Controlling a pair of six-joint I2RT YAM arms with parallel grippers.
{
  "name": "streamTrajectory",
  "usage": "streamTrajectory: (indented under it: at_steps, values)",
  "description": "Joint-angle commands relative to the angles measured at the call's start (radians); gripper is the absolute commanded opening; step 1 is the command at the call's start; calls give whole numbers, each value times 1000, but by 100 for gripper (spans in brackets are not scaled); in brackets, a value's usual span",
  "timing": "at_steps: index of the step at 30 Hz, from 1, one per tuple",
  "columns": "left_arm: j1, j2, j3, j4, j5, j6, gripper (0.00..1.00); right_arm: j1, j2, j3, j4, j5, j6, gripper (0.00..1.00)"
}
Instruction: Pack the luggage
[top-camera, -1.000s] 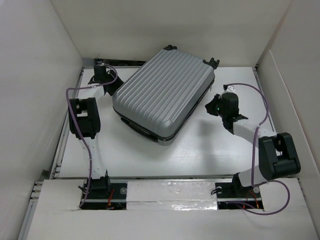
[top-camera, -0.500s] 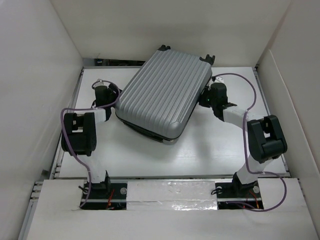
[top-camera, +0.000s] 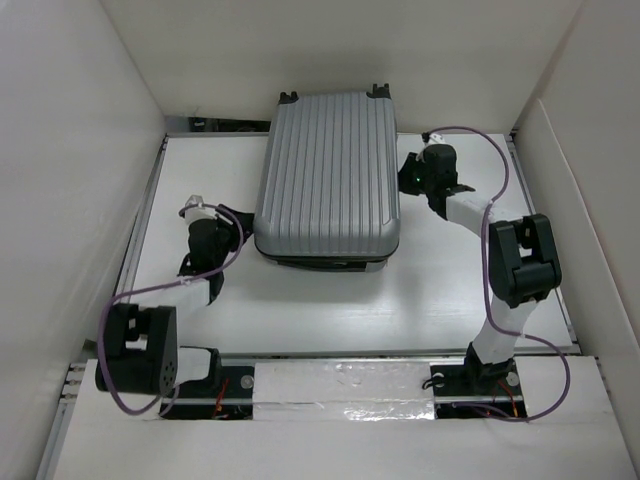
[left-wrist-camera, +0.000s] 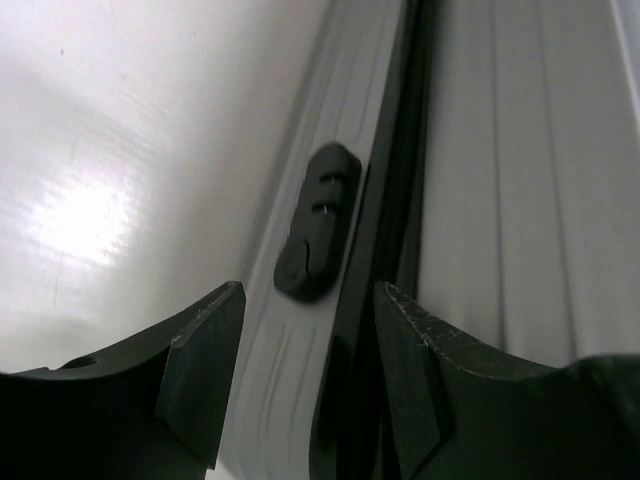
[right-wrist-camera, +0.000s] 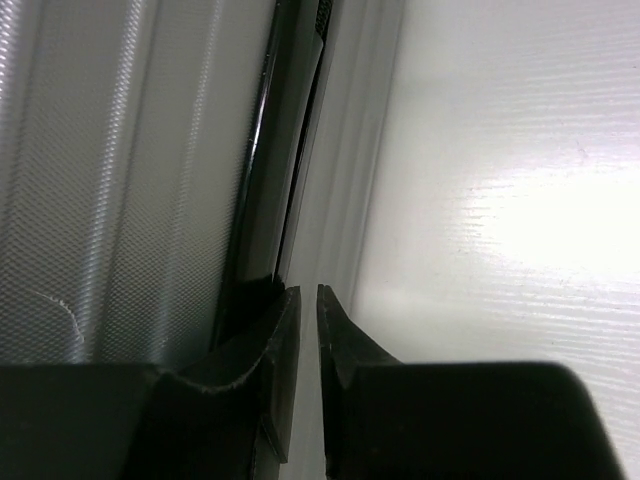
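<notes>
Top external: where was the luggage (top-camera: 328, 170)? /Ana

Flat on the table (top-camera: 440, 290), far middle, ribbed shell up, closed. Long axis ran away from the arm bases, wheels (top-camera: 288, 98) at the far end. /Ben

Arms? /Ana

One on each side. The left gripper (top-camera: 238, 228) was at the near left corner of the luggage. The right gripper (top-camera: 405, 172) was by its right edge, further back. Contact couldn't be read from above. /Ben

Left wrist view? /Ana

Jaws stood well apart, holding nothing. Between the fingers (left-wrist-camera: 205, 365) you saw the luggage's side wall and its dark seam (left-wrist-camera: 385, 200). A black bumper (left-wrist-camera: 318, 222) sat on the wall just ahead of the tips (small oblong stud, two lobes). Bare table to the left of it. /Ben

Touching the shell? /Ana

Couldn't tell. Very close, though. /Ben

Right wrist? /Ana

There the fingers (right-wrist-camera: 345, 350) were almost together, with only a sliver of gap and nothing visible in it. They sat low beside the luggage's side. Shell and black seam filled the left of the frame, glossy table the right. The left-hand finger looked right up against the lower half of the shell (too dark there to be certain). /Ben
</notes>
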Motion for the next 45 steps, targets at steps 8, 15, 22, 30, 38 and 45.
streamTrajectory:
  at_steps: [8,15,22,30,38,45]
  values:
    - [-66,-339,-115,-5,120,-58,53,-24,-176,-148,72,-128,68,30]
    - [-66,-505,-147,-106,44,-16,54,-47,-569,-441,49,39,99,53]
    - [-66,-622,-150,-222,62,25,39,176,-1095,-751,-29,162,113,0]
    - [-66,-835,-224,-488,47,100,0,523,-1355,-934,-93,382,188,7]
    - [-66,-674,-320,-318,231,142,30,737,-1050,-866,-46,768,206,46]
    - [-84,-534,-323,-192,314,186,50,703,-906,-837,37,825,182,42]
